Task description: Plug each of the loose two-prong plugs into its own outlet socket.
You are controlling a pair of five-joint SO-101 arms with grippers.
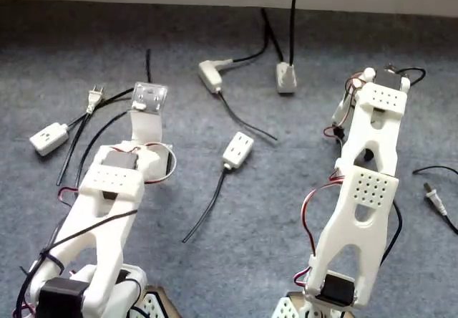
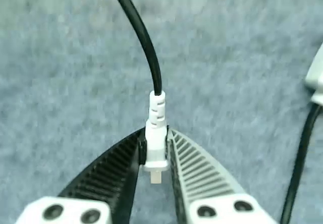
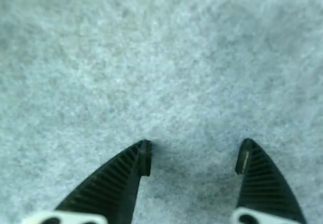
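Left fingers [image 2: 121, 163]: closed on the sides of a white two-prong plug [image 2: 157, 151], one dark finger and one pale finger pressing its body.
White two-prong plug: held at the tip of the left arm [image 1: 107, 189], over the left half of the grey counter [image 1: 286, 210]. Its black cord [image 2: 146, 42] runs away from the fingers. Whether it touches the counter cannot be told.
Right fingers [image 3: 126, 178]: spread wide apart, hanging over the grey surface at the far end of the right arm [image 1: 365, 189].
Loose plug [image 1: 94, 97]: lies on the counter well away from the left fingers, on their outer side, prongs pointing to the far edge.
Edge plug [image 1: 434, 198]: lies on a dark cord at the right edge, beside the right arm.
Far-left socket [image 1: 48, 138]: a white outlet block on the counter, near the loose plug.
Centre socket [image 1: 237, 150]: lies between the two arms, with its dark cord trailing toward the near edge.
Angled plug [image 1: 211, 74] and white block [image 1: 286, 78]: lie near the far edge, each on a black cord, near each other but apart.
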